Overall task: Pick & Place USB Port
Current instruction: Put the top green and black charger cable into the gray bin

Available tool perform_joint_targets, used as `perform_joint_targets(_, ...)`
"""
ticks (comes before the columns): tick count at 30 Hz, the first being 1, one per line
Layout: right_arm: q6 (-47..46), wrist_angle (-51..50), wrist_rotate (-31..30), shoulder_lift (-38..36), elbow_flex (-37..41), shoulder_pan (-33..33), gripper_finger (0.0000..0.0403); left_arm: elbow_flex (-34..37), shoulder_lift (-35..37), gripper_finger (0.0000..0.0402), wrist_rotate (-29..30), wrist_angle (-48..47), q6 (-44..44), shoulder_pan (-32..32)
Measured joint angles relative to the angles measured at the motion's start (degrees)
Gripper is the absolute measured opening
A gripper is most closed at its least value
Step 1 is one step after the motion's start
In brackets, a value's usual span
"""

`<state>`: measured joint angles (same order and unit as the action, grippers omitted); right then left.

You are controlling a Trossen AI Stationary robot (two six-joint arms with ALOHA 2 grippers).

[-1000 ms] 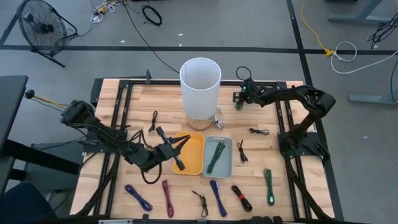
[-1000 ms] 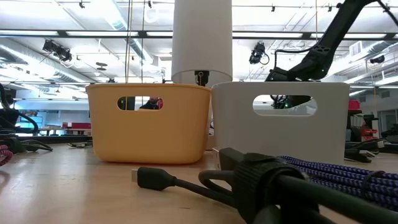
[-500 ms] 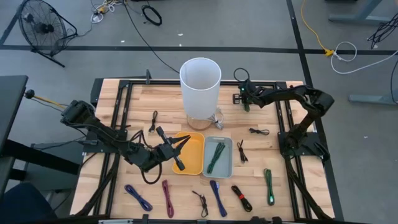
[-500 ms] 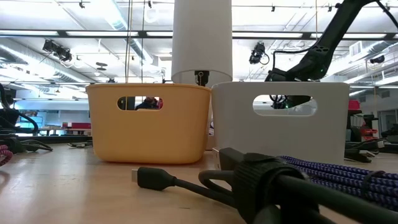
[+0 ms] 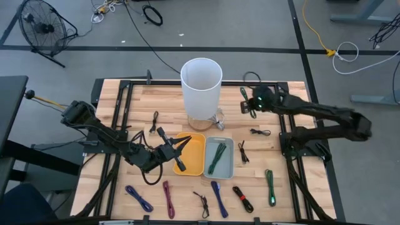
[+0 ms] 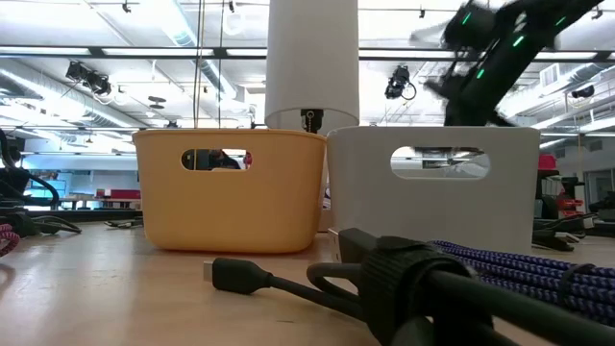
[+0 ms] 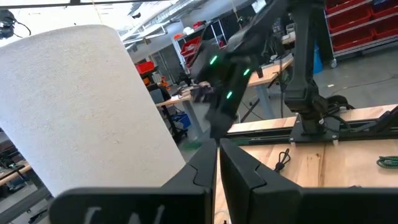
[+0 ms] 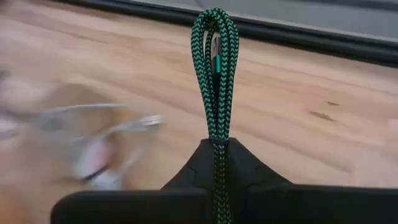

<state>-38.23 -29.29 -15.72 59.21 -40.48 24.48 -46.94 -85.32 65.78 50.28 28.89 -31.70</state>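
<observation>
The slatted wooden surface (image 5: 156,100) carries a tall white cylinder (image 5: 201,87) at its far middle. In front of it sit a yellow plastic bin (image 5: 195,156) and a grey plastic bin (image 5: 226,164), side by side, likely the sorting spots. The right hand (image 5: 252,105) hangs near the far right edge, clamped on a green braided USB cable (image 8: 214,74) folded into a loop, held so it can be carried. The left hand (image 5: 177,150), fingers together and empty, waits at the yellow bin's left rim.
</observation>
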Motion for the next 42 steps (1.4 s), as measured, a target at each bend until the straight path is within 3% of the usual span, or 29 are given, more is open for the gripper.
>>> perform_joint_targets(4,-6.32,-4.13,-4.41,-7.37,-0.01,-12.30,0.0010,0.00,0.00,0.0025,0.00,0.00,0.00,0.00)
perform_joint_targets(8,-11.63,-3.49,-6.53,-9.00,-0.01,-25.47,0.0010,0.00,0.00,0.0025,0.00,0.02,-0.15,-0.07)
perform_joint_targets(13,-17.45,2.52,-13.43,-5.69,-0.01,-39.65,0.0010,0.00,0.00,0.0025,0.09,0.02,-1.34,-0.45)
perform_joint_targets(19,-18.78,15.30,-19.45,3.00,-0.01,-50.75,0.0010,0.00,0.00,0.0025,0.55,-0.09,-1.26,-1.33)
perform_joint_targets(26,-21.19,25.66,-23.76,13.35,-0.01,-56.16,0.0010,0.00,0.00,0.0025,0.66,-0.09,-1.27,-1.33)
perform_joint_targets(38,-20.51,42.39,-35.32,25.43,-0.01,-56.97,0.0010,0.00,0.00,0.0025,1.26,-0.09,-1.62,-1.35)
perform_joint_targets(42,-21.71,46.08,-35.68,28.90,-0.01,-56.99,0.0009,0.02,0.00,0.0025,2.20,-0.15,-1.57,-1.66)
